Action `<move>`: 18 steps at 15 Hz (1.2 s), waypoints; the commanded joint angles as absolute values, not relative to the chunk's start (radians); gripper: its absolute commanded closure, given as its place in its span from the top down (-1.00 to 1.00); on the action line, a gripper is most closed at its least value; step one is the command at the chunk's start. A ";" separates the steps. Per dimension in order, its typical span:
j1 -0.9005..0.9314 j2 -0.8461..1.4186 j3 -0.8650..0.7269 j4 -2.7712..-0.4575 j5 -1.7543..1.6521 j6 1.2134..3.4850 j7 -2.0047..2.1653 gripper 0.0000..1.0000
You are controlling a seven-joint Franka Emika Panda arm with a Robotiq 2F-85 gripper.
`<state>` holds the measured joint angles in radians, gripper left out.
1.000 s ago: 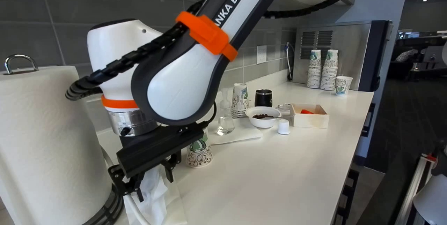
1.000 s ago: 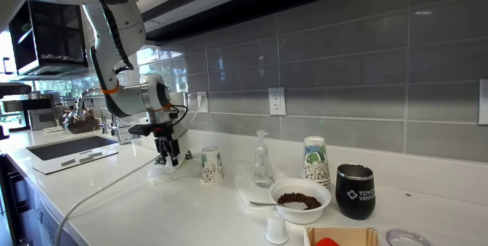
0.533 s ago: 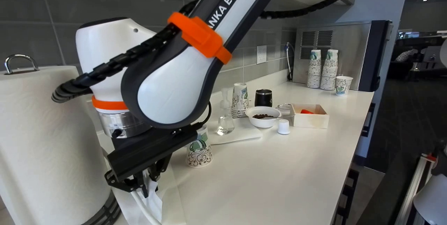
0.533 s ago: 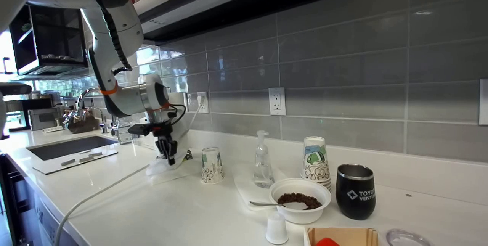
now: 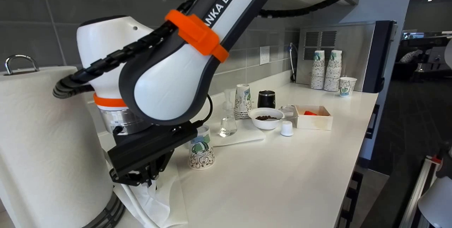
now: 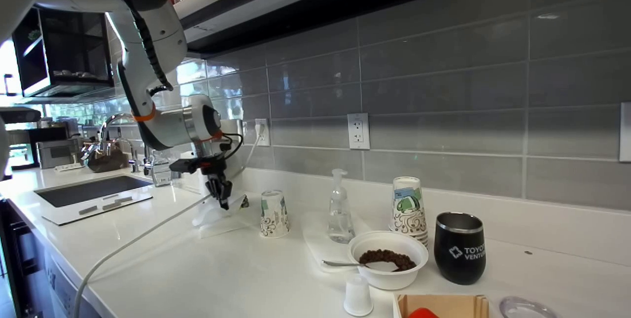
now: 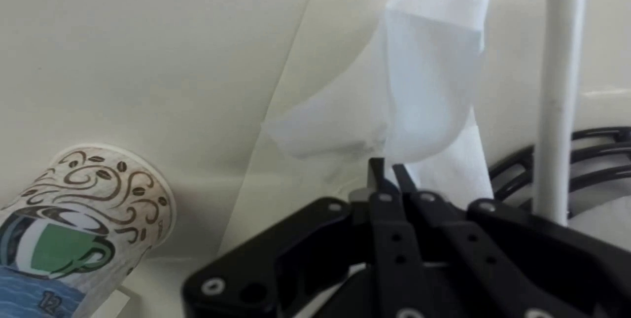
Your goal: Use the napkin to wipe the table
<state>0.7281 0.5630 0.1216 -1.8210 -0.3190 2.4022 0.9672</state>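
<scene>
Filling much of the lower frame in both exterior views, the counter carries everything and is the surface to wipe. Paper-towel roll stands upright at the left edge of an exterior view, probably parked there out of the wiping path. White cord crosses the lower left of that same frame; snag risk, contact with anything unclear. Flat pale sheet lies on the counter mid-frame in the wrist view, purpose unclear. Hand sits at lower centre there, fingers nearly together, pinching the napkin by a gathered bit at its near end. Napkin's loose part fans toward upper centre, over the sheet; holding just one spot likely leaves the rest free as the wiping face. Upside-down paper cup, lower left of the wrist view, is near the sheet and apart from the hand; could get bumped once strokes widen.

Versus a second ago: roll and cup unmoved, arm a little farther left in an exterior view, napkin drawn up into the grip instead of standing loose, fingers brought in from well apart. Cord also lies slightly differently near the hand. Wiping looks not yet begun.
</scene>
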 commanded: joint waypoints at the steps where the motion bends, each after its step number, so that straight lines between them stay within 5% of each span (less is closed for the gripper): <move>1: 0.702 0.502 0.126 -1.834 -0.263 2.329 0.939 -1.00; 18: 0.562 0.105 0.293 -2.339 0.083 2.309 1.058 -1.00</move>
<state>0.5964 0.1909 0.2702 -2.2165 0.0521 2.3155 0.9943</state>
